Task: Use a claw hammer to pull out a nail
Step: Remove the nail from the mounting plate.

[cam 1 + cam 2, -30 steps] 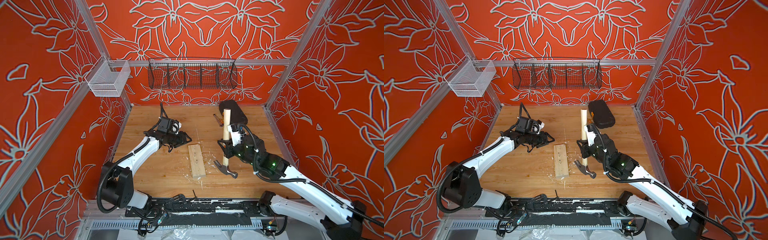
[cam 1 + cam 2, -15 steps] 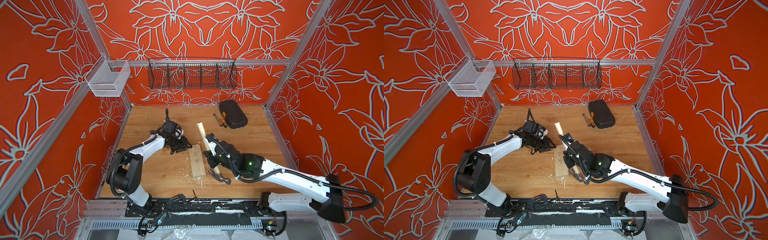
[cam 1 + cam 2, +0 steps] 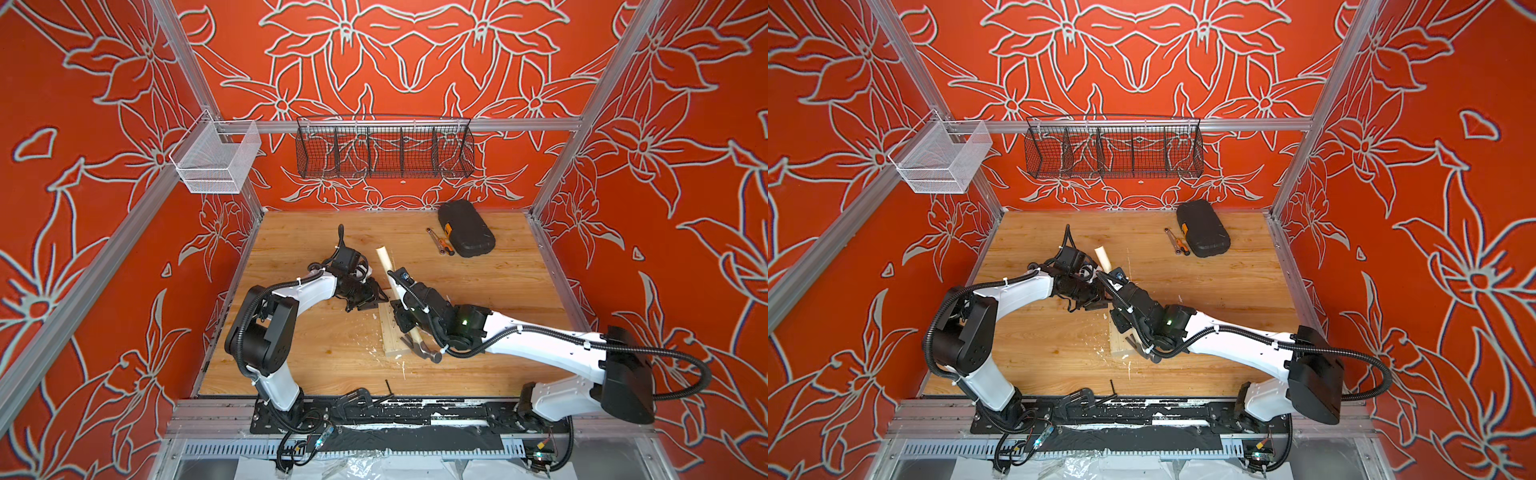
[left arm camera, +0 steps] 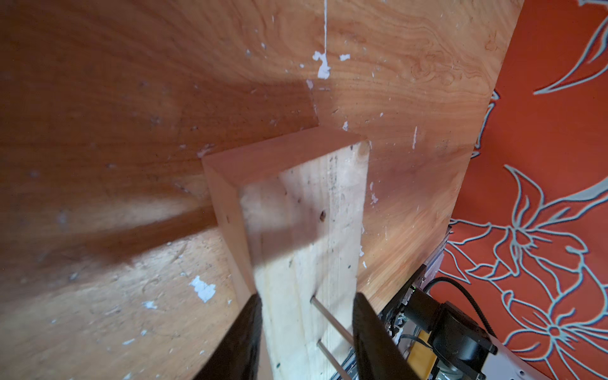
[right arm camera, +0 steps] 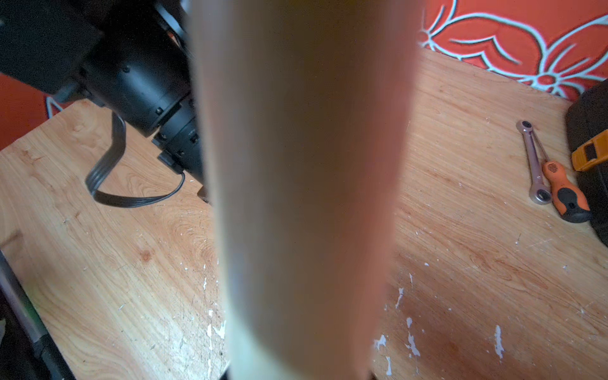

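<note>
a: top view first. where's the tool?
b: the claw hammer with grey steel head and pale wooden handle (image 3: pixel 385 266) slants over the pale wooden block (image 3: pixel 388 336) in the middle of the wooden desk (image 3: pixel 498 291). handle end points to 11 o'clock, head sits at the block's 5 o'clock corner. right jaws are clenched on the handle.
a: left wrist?
b: left jaws are open at the block's far end, not grasping it. two thin steel nails (image 4: pixel 330 316) stand in it, unpulled.
a: right wrist?
b: blurred handle, with desk and tools behind. hammer fetched, block not yet steadied; hooking and prying remain, i'd judge.
</note>
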### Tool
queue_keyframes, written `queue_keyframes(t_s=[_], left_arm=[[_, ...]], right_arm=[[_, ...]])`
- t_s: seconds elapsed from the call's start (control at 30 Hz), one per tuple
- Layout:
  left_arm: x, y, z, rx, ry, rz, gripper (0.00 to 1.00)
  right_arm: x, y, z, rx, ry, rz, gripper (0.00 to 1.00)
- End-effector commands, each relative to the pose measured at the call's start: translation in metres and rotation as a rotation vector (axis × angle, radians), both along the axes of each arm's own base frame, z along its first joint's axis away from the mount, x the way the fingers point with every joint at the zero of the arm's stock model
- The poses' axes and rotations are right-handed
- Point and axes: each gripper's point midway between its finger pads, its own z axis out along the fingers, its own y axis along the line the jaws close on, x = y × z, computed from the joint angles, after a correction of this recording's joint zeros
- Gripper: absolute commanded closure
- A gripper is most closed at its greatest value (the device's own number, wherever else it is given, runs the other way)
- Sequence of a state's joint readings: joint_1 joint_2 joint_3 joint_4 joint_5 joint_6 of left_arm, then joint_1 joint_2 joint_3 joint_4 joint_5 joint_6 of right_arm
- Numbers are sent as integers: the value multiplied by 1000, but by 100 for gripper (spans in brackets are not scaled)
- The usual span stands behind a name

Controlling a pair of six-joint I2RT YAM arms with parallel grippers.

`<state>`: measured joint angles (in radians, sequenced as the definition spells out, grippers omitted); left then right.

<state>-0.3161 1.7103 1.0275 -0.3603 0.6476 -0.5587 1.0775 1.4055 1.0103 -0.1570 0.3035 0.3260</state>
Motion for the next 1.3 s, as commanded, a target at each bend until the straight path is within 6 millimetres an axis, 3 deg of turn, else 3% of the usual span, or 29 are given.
queue_keyframes(t_s=[0.0, 0.6, 1.27], left_arm=[[-3, 3, -9, 27, 19, 10, 57], [-9, 11, -17, 66, 32, 26, 59], [-16, 14, -21, 72, 43, 33, 60]], right_arm=[[14, 20, 55, 159, -105, -26, 100], [37, 31, 41, 110, -162, -84, 100], [49, 42, 37, 206, -246, -108, 100]])
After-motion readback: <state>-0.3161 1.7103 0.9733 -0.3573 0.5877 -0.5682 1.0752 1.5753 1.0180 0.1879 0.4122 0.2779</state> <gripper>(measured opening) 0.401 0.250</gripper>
